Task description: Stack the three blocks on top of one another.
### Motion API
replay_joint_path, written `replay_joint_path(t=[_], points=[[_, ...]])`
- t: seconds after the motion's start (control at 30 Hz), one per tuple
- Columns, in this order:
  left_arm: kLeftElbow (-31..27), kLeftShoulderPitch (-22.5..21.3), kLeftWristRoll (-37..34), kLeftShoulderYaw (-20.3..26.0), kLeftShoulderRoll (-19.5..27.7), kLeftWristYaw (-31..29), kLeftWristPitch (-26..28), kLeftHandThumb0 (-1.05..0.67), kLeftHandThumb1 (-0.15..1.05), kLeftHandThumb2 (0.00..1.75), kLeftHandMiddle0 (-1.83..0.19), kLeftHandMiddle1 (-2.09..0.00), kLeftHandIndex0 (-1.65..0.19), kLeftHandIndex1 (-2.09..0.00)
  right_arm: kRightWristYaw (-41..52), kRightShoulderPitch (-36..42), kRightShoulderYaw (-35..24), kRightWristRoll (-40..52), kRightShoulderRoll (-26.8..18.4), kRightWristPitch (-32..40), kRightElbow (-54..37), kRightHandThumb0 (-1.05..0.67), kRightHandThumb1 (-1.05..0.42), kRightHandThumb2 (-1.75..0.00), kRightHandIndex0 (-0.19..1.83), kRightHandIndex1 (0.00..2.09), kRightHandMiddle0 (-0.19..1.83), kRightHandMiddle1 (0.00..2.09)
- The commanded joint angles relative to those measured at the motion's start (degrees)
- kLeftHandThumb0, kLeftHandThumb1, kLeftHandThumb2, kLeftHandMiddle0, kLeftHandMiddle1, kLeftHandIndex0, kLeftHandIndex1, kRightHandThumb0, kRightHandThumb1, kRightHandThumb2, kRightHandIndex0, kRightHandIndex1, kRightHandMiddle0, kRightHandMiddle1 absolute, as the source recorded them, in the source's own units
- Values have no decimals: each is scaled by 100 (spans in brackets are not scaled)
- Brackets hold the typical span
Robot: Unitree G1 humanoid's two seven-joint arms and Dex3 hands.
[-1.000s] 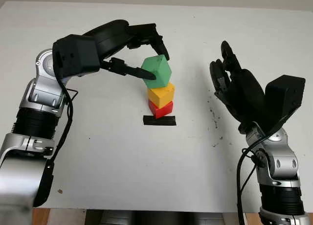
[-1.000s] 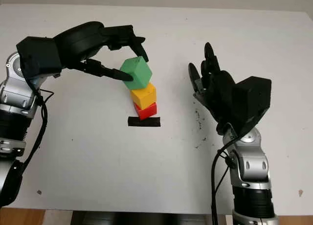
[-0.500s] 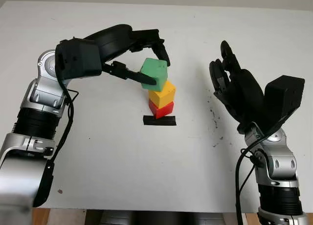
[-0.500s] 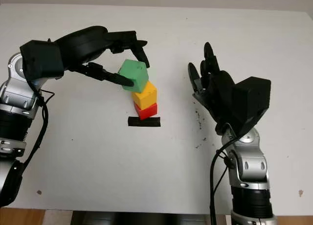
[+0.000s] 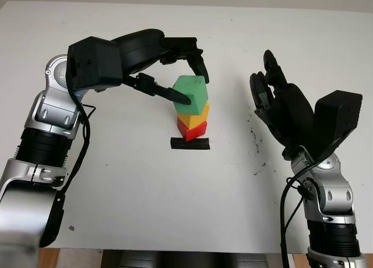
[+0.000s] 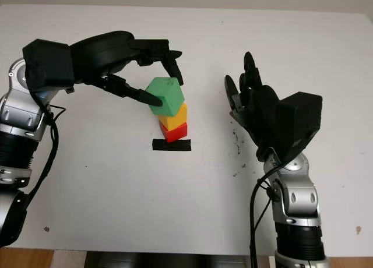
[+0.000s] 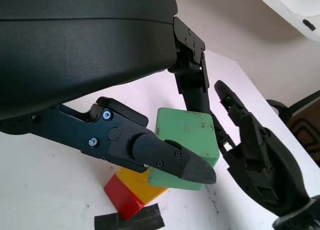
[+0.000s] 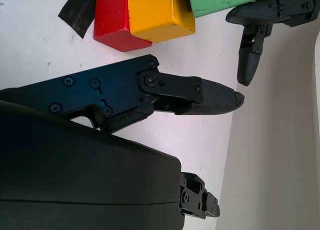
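- White table (image 5: 145, 180), bare but for the stack.
- Right hand (image 5: 282, 108) empty, raised beside the stack, well apart.
- Left hand (image 5: 186, 76) pinching green block (image 5: 192, 94), which sits on yellow block (image 5: 189, 119).
- Red block (image 5: 191, 131) underneath, by black tape (image 5: 189, 144).

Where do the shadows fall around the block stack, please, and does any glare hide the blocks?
Left eye view: lighting is soft and even; the green block, held by the left hand over the yellow block, casts only faint shadow on the table. Right wrist view: the red block shows no glare. Right hand: open, beside the stack.
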Motion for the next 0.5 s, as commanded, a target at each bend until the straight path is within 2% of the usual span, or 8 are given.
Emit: replay_joint_path(t=[0.0, 0.3, 0.4, 0.47], points=[[-146, 26, -66, -4, 0, -25, 12, -60, 105, 9, -8, -5, -30, -103, -3, 54, 14, 2, -9, 34, -42, -67, -105, -53, -19, 0, -19, 0], [-139, 36, 1, -17, -51, 168, -43, -58, 105, 9, 0, -5, -23, -62, 22, 75, -7, 44, 16, -10, -14, -67, -105, -52, -19, 0, -19, 0], [-129, 34, 54, -31, -33, 207, -70, -57, 105, 8, 4, -5, -27, -35, 1, 72, 8, 27, 7, 39, -27, -68, -105, -52, -19, 0, -19, 0], [-111, 31, 107, -42, -24, 248, -159, -56, 105, 8, 6, -5, -27, -27, 7, 70, 15, 23, 4, 24, -20, -68, -105, -52, -19, 0, -19, 0]])
